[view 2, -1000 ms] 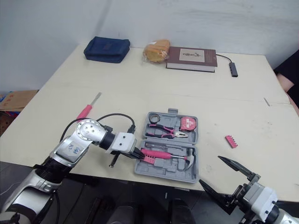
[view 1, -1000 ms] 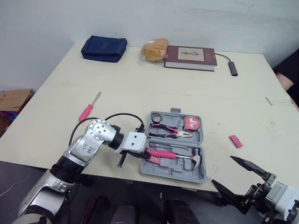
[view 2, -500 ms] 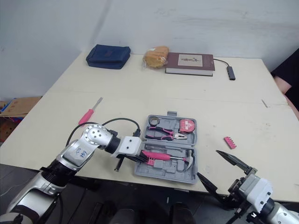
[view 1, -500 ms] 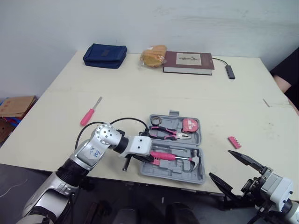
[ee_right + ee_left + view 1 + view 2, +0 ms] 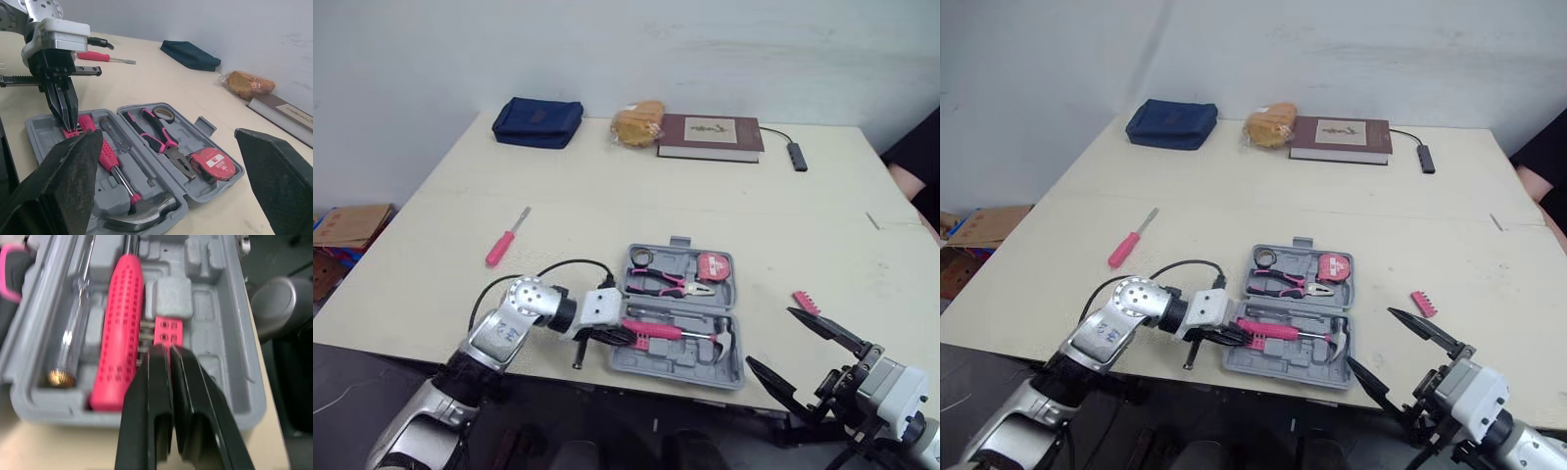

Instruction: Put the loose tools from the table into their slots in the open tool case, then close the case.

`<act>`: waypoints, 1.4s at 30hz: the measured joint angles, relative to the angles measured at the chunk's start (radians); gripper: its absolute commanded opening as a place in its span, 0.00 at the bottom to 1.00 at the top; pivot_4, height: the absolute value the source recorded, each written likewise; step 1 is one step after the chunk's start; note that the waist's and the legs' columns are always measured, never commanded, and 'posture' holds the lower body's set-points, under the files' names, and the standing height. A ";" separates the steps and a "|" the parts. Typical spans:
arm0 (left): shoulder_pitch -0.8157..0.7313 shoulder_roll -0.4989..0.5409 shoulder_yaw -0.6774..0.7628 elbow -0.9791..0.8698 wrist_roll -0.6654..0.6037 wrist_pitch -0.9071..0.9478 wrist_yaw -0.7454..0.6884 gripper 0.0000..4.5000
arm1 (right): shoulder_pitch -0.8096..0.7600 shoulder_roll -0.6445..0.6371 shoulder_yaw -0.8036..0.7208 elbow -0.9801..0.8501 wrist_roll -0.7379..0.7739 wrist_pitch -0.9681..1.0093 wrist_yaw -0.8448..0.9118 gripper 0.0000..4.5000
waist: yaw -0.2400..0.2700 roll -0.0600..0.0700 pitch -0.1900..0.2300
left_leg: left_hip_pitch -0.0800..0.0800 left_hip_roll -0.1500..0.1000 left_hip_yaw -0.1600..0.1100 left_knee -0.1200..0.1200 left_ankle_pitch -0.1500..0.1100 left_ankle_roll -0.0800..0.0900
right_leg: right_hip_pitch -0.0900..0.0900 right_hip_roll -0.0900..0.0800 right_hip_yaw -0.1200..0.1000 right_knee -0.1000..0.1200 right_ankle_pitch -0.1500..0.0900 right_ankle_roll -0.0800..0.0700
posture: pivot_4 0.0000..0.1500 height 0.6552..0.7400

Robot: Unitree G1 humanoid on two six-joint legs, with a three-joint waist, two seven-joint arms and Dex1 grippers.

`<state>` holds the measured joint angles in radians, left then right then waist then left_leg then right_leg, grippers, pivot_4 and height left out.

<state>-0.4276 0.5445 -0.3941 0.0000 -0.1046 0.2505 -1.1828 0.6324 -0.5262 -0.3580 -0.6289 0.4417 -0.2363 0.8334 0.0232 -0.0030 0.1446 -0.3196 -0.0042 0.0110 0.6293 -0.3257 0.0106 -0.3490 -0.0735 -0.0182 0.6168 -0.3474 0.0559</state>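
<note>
The grey tool case (image 5: 690,354) lies open near the table's front edge, holding a hammer (image 5: 721,339), pliers (image 5: 671,284), a tape measure (image 5: 710,264) and a clear-handled screwdriver (image 5: 120,328). My left gripper (image 5: 625,338) reaches into the case's near left corner and is shut on a small pink bit holder (image 5: 166,330). A red screwdriver (image 5: 506,238) lies loose on the table to the left. A second pink bit holder (image 5: 806,303) lies right of the case. My right gripper (image 5: 770,338) hangs open off the table's front edge, right of the case, holding nothing.
Along the far edge sit a blue pouch (image 5: 536,122), a bagged bread (image 5: 638,122), a brown book (image 5: 710,135) and a small hub with its cable (image 5: 796,155). A cardboard box (image 5: 342,225) is on the floor to the left. A person's sleeve (image 5: 913,157) shows at the right edge.
The camera has shifted. My left gripper stays in the case's near left corner with the pink bit holder, its arm lower over the table edge. The right gripper remains open.
</note>
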 measured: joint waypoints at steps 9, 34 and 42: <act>0.057 -0.060 0.147 0.054 -0.206 -0.033 -0.059 0.02 | -0.018 -0.016 -0.008 -0.017 0.001 0.034 -0.015 1.00 | -0.002 -0.004 0.018 | -0.022 0.000 0.001 0.003 0.003 -0.004 | -0.032 -0.002 -0.005 0.010 0.013 0.012 | 1.00 1.00; 0.209 0.341 0.864 0.744 -0.264 -0.348 0.231 0.99 | 0.220 0.223 -0.585 0.607 0.085 -0.285 -0.012 1.00 | -0.013 -0.006 0.034 | -0.035 -0.001 -0.001 -0.004 0.001 -0.005 | -0.044 -0.005 -0.011 0.004 0.012 0.009 | 1.00 1.00; 0.143 0.382 0.903 0.912 -0.252 -0.393 0.287 0.99 | 0.256 0.292 -0.588 0.697 0.097 -0.352 -0.024 1.00 | -0.022 -0.007 0.033 | -0.034 0.000 0.001 -0.005 0.001 -0.007 | -0.043 -0.007 -0.011 0.005 0.013 0.010 | 1.00 1.00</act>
<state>-0.2850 0.9269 0.5090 0.9116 -0.3561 -0.1428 -0.8958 0.8880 -0.2345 -0.9463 0.0684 0.5392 -0.5886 0.8092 0.0007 -0.0097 0.1778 -0.3531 -0.0047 0.0118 0.6245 -0.3250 0.0033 -0.3918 -0.0801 -0.0292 0.6217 -0.3346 0.0657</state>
